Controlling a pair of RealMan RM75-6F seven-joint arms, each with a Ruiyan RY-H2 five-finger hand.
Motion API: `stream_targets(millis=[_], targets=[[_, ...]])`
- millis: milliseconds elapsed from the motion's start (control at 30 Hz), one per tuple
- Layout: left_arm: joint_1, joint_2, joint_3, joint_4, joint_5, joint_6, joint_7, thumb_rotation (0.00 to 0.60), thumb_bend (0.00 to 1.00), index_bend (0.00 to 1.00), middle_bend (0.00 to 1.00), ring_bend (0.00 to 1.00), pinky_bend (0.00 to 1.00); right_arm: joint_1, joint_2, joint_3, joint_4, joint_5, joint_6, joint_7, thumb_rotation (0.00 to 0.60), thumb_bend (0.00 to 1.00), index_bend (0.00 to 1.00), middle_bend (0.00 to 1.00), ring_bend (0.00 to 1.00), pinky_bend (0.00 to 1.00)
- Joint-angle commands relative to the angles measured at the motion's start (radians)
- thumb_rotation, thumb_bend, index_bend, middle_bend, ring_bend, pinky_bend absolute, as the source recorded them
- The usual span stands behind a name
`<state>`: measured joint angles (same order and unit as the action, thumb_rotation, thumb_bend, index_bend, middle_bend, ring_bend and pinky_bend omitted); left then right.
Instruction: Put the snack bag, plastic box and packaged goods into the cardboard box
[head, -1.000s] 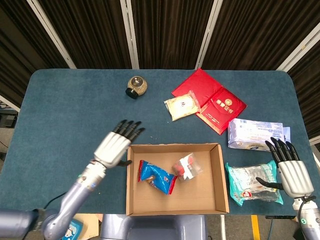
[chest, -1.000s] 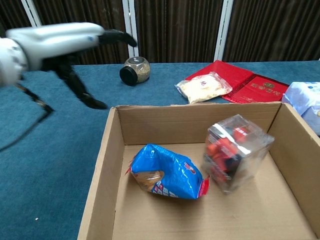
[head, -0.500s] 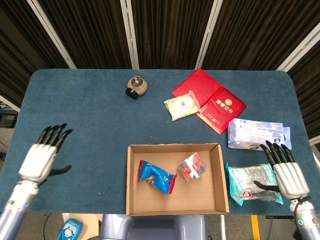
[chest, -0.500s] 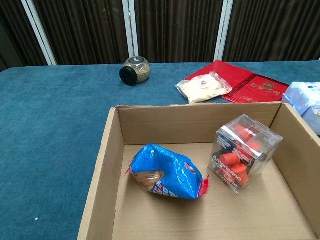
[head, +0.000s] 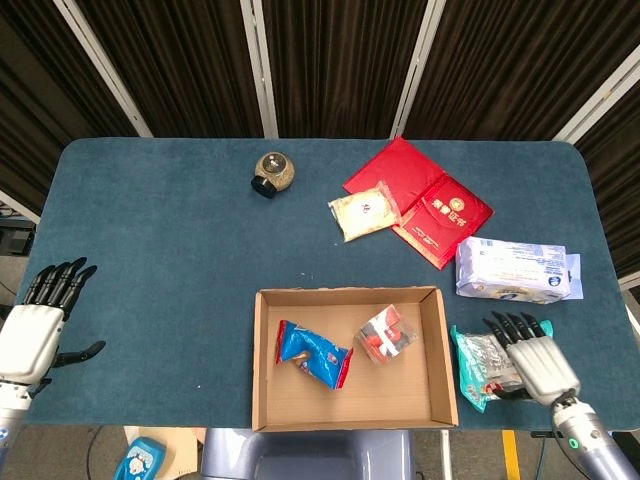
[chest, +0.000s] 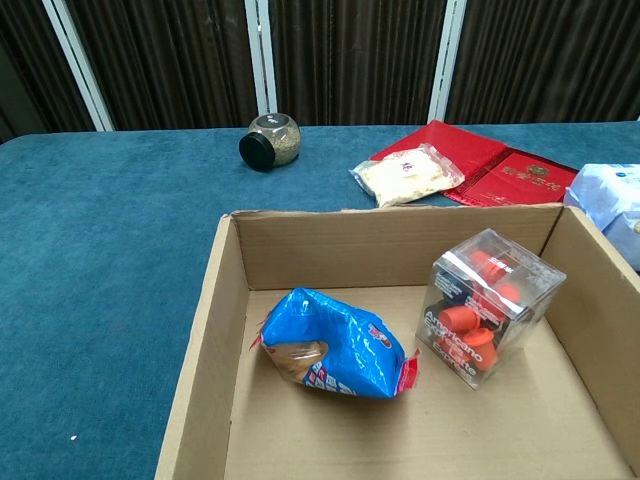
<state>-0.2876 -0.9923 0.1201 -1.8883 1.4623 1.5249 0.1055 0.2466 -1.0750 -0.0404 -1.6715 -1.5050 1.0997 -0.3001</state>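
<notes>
The open cardboard box (head: 258, 360) (chest: 390, 245) sits at the table's near edge. Inside it the blue snack bag (head: 312, 355) (chest: 335, 345) lies on the left and the clear plastic box (head: 383, 335) (chest: 485, 305) with orange contents stands on the right. A green-edged clear package (head: 478, 365) lies just right of the box. My right hand (head: 532, 362) lies over the package's right half with fingers stretched out; whether it touches is unclear. My left hand (head: 35, 325) hovers at the table's far left edge, fingers apart and holding nothing. The chest view shows neither hand.
A white and blue pack (head: 510, 270) (chest: 610, 195) lies behind the green package. Red folders (head: 440, 210) (chest: 500, 165), a small bag of grains (head: 365, 212) (chest: 408, 173) and a round jar (head: 272, 173) (chest: 270, 140) lie further back.
My left hand drew back from the box's left wall to the table's left edge. The plastic box settled upright in the box. My right hand slid left over the green package.
</notes>
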Motion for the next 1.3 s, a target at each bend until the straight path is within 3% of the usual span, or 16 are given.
stream_targets(millis=[33,333,467,567,700,800,1000,1300], targets=[[0.005,-0.001,-0.011,0.004,0.004,-0.009,-0.006,0.6,0.04,0.06,0.0,0.0,0.0,0.028,-0.05,0.006,0.017,0.046,-0.05,-0.06,0.6,0.0,0.02,0.0,0.0,0.01],[0.022,0.003,-0.036,0.008,0.013,-0.033,-0.029,0.6,0.04,0.06,0.0,0.0,0.0,0.065,-0.155,0.028,0.076,0.157,-0.108,-0.178,0.6,0.0,0.03,0.0,0.0,0.02],[0.03,0.01,-0.047,0.009,0.016,-0.04,-0.046,0.6,0.04,0.06,0.0,0.0,0.0,0.08,-0.196,0.037,0.119,0.23,-0.14,-0.218,0.6,0.0,0.09,0.03,0.01,0.05],[0.036,0.015,-0.055,0.01,0.019,-0.044,-0.059,0.6,0.04,0.06,0.0,0.0,0.0,0.086,-0.221,0.033,0.15,0.269,-0.15,-0.256,0.6,0.01,0.19,0.15,0.11,0.16],[0.042,0.02,-0.064,0.01,0.019,-0.052,-0.076,0.6,0.04,0.06,0.0,0.0,0.0,0.085,-0.248,0.023,0.177,0.277,-0.138,-0.275,0.6,0.06,0.45,0.42,0.41,0.51],[0.046,0.022,-0.068,0.009,0.02,-0.061,-0.082,0.6,0.04,0.06,0.0,0.0,0.0,0.082,-0.26,0.014,0.186,0.252,-0.119,-0.265,0.6,0.11,0.62,0.6,0.6,0.7],[0.053,0.023,-0.082,0.008,0.022,-0.069,-0.089,0.6,0.04,0.07,0.0,0.0,0.0,0.079,-0.251,0.012,0.161,0.195,-0.071,-0.221,0.6,0.14,0.75,0.71,0.72,0.8],[0.06,0.021,-0.096,0.005,0.024,-0.07,-0.088,0.6,0.04,0.07,0.0,0.0,0.0,0.083,-0.172,0.039,0.027,0.139,0.01,-0.217,0.6,0.14,0.76,0.73,0.73,0.82]])
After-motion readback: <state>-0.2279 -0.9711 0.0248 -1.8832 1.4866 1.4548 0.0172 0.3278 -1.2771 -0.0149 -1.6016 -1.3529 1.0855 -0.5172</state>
